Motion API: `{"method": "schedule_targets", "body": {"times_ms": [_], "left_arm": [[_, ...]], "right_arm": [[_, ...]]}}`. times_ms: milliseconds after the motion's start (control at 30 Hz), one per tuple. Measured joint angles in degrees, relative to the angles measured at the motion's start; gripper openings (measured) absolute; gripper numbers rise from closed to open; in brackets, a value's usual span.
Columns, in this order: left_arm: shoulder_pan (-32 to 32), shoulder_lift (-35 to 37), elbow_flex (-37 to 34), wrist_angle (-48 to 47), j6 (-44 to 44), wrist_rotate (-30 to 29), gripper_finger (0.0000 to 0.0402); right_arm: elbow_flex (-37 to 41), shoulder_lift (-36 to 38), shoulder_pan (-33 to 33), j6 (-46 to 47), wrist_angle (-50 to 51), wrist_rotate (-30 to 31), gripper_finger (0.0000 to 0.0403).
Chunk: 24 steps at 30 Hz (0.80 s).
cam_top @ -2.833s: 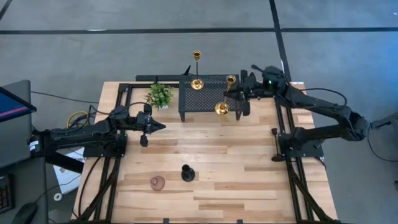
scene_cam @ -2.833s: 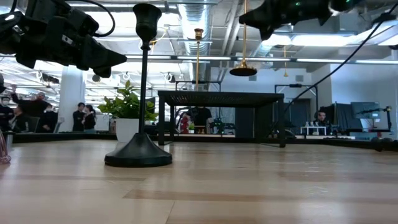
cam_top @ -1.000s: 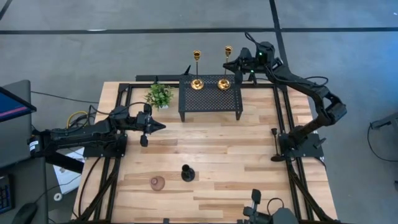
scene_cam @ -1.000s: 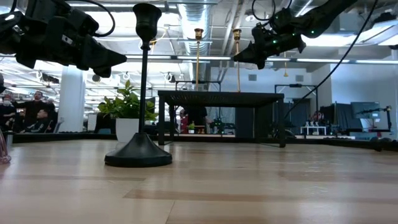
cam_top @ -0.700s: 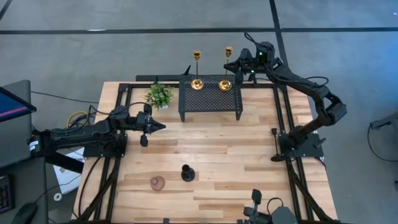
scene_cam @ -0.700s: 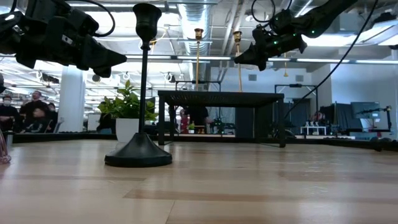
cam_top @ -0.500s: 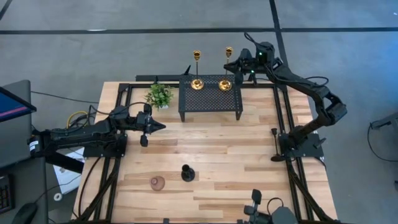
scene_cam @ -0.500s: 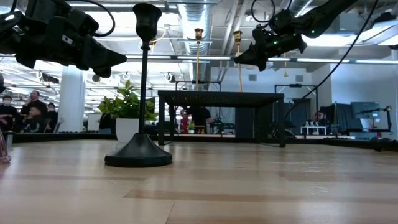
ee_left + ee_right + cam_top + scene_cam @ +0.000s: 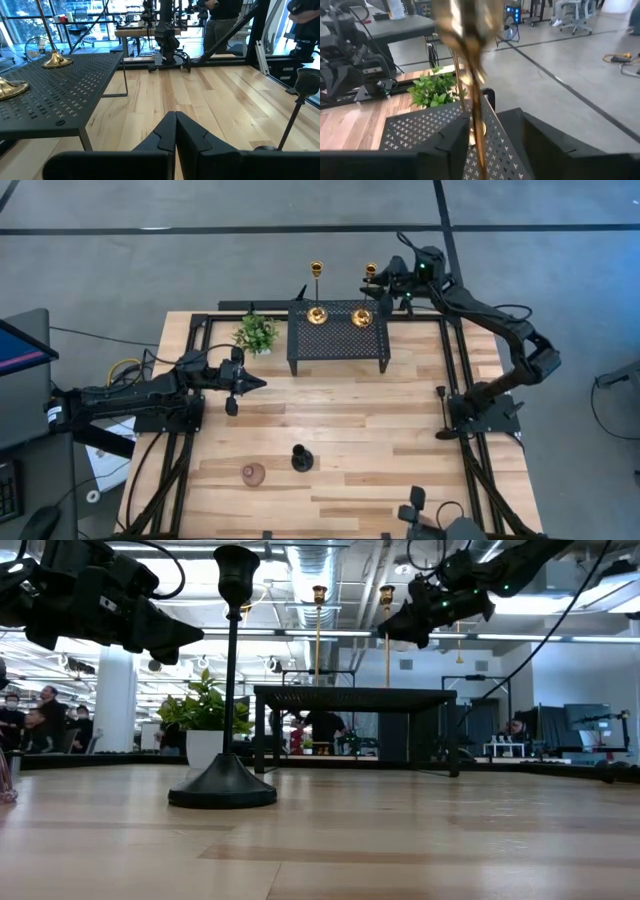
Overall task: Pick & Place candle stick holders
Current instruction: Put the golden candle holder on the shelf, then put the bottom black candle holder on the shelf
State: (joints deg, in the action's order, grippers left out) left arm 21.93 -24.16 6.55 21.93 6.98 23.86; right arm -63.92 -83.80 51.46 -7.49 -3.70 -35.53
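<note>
Two gold candle stick holders (image 9: 317, 313) (image 9: 362, 317) stand by their round bases on the black mesh stand (image 9: 338, 340). My right gripper (image 9: 380, 283) is open at the stand's far right corner. The right holder's thin stem (image 9: 479, 135) rises between its fingers, nearer one finger. A black stemmed holder (image 9: 300, 458) and a squat pinkish-brown one (image 9: 254, 473) stand on the table near its front. My left gripper (image 9: 258, 384) hangs shut above the table's left part with nothing in it.
A small green potted plant (image 9: 256, 332) stands left of the stand. Black frame rails (image 9: 452, 390) run along the table's sides. Bare wood lies between the stand and the two front holders. People show in the room beyond (image 9: 40, 725).
My right gripper has opened and let go of the right gold holder's stem, after moving down slightly. The holder now stands on the mesh stand, carried back to the stand's far right corner.
</note>
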Motion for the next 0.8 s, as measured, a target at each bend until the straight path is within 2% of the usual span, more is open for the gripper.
{"method": "schedule_targets", "body": {"times_ms": [167, 300, 567, 800], "left_arm": [[0.0, 0.0, 0.0, 0.0, 0.0, 0.0, 0.0005], [0.0, 0.0, 0.0, 0.0, 0.0, 0.0, 0.0005], [0.0, 0.0, 0.0, 0.0, 0.0, 0.0, 0.0005], [0.0, 0.0, 0.0, 0.0, 0.0, 0.0, 0.0005]], "right_arm": [[0.0, 3.6, 0.1, 0.0, 0.9, 0.0, 0.0228], [0.0, 8.0, 0.9, -0.6, 4.4, 0.0, 0.0256], [0.0, 18.6, 3.5, -0.7, 18.7, -0.1, 0.026], [0.0, 26.0, 1.2, -2.0, 29.9, -0.1, 0.0246]]}}
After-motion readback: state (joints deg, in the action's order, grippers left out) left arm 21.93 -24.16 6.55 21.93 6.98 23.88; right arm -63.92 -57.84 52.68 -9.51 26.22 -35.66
